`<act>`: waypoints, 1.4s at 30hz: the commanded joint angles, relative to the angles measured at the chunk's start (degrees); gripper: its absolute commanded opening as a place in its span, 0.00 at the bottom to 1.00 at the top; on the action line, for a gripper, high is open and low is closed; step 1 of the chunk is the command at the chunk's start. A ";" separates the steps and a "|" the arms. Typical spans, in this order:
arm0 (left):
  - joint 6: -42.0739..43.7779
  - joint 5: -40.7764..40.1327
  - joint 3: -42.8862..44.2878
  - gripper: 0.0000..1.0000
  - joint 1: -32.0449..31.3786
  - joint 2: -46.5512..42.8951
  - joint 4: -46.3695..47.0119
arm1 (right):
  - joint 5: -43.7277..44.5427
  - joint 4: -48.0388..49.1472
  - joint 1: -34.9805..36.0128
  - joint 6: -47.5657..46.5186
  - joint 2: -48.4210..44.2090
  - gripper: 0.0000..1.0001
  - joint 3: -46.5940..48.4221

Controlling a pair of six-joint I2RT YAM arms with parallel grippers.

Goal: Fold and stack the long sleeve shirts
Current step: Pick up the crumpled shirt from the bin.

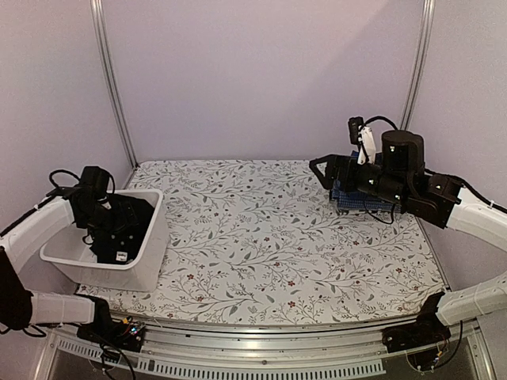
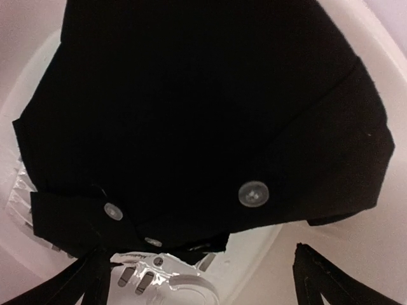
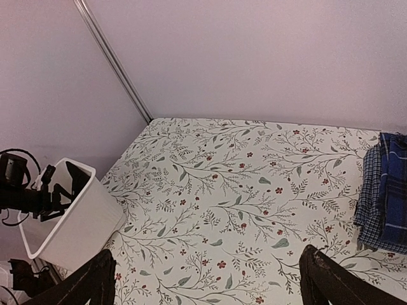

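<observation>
The counter [image 1: 261, 237] is carrying a white basket [image 1: 146, 269] at its left, with the black shirt [image 2: 203, 114] lying crumpled inside, not yet folded. The plaid shirt [image 3: 385, 190] is lying far right, apparently folded. Both hands are hanging spread wide and empty: the left hand [image 2: 203, 286] over the black shirt, the right hand [image 3: 210, 279] near the plaid shirt.

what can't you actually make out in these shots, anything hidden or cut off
- Plaid shirt: top view, mostly under the right arm; right wrist view, cut by the right edge.
- Black shirt: left wrist view, fills much of the frame, cut by the top edge; overall shape unclear.
- Basket floor: top and left wrist views, covered by the black shirt.
- Left jaws: top view, lost against the black cloth.
</observation>
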 commanded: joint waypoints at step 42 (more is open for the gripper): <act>2.72 -0.47 3.61 0.00 -0.08 -9.61 9.40 | -5.00 3.94 0.11 -1.33 1.95 0.99 1.22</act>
